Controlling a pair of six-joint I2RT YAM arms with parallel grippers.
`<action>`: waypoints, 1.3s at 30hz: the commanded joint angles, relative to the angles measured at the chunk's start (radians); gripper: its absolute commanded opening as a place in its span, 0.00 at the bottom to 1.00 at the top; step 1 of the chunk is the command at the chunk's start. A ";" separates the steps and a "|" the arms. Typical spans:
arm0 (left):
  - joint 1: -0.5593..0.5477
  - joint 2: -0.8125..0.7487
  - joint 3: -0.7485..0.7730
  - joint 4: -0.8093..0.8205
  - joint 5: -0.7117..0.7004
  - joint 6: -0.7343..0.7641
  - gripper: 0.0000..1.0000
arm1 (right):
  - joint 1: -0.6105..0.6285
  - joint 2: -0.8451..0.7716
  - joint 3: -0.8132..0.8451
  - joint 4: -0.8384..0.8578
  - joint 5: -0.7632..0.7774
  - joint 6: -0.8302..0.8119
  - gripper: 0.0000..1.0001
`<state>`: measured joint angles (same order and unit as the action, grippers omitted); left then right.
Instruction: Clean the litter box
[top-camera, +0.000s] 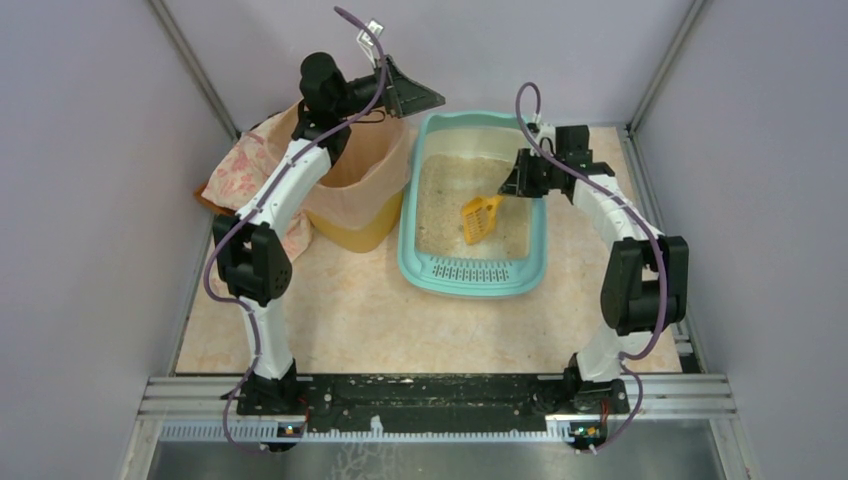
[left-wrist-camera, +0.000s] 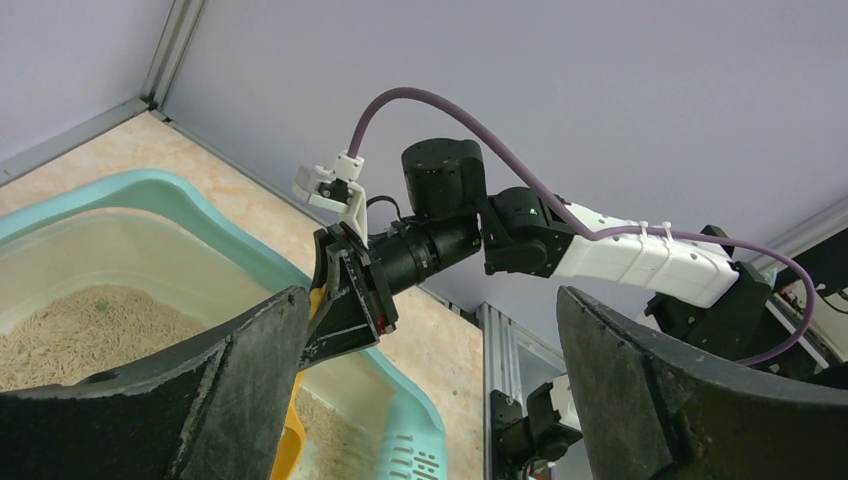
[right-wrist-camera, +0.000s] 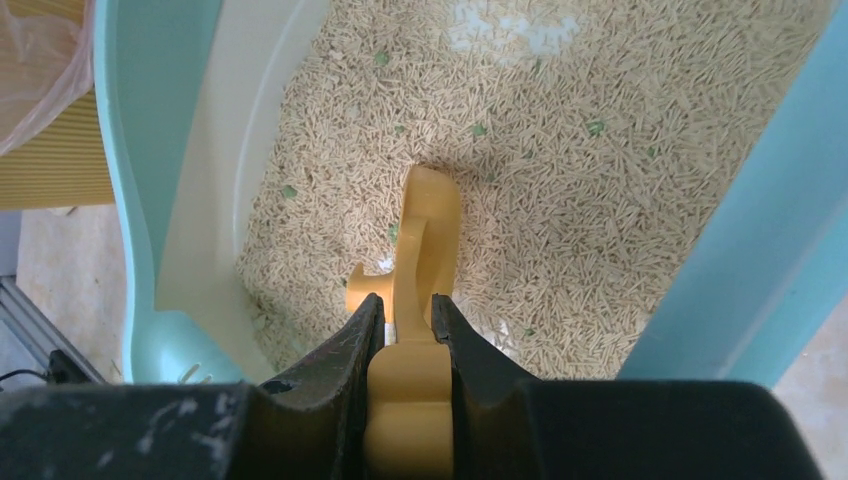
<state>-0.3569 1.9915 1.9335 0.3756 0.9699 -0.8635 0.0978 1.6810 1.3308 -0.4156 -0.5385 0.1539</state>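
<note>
The right gripper (right-wrist-camera: 408, 305) was closed narrowly on the handle of a yellow plastic litter scoop (right-wrist-camera: 425, 215), its dark fingers pinching the handle from both sides. From the wrist camera the scoop ran edge-on away from the fingers, so its head was hard to make out. From above, its slotted head lay on the litter. The litter (right-wrist-camera: 560, 180) was beige, made of thin stick-like pellets, with a few green specks. It filled the large teal plastic litter box (top-camera: 405, 250), a rounded tray with a slotted grille at its near end, standing on the mottled beige table (top-camera: 340, 310) between the arms. The left gripper (top-camera: 410, 92) hung wide open, holding nothing, above the far rim of a round yellow bin lined with a peach bag (top-camera: 355, 190). A floral cloth (top-camera: 240, 165) was partly hidden behind that arm.
</note>
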 joint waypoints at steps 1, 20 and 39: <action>0.008 -0.013 -0.011 0.053 0.013 -0.017 0.98 | 0.013 0.006 -0.038 0.021 -0.053 0.002 0.00; 0.018 -0.069 -0.100 0.067 0.000 -0.037 0.97 | 0.062 0.116 -0.093 0.158 -0.254 0.099 0.00; 0.026 -0.083 -0.107 0.074 0.001 -0.031 0.97 | 0.074 0.205 -0.071 0.314 -0.514 0.233 0.00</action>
<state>-0.3389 1.9423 1.8259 0.4118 0.9691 -0.8986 0.1574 1.8923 1.2503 -0.1593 -0.9840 0.3367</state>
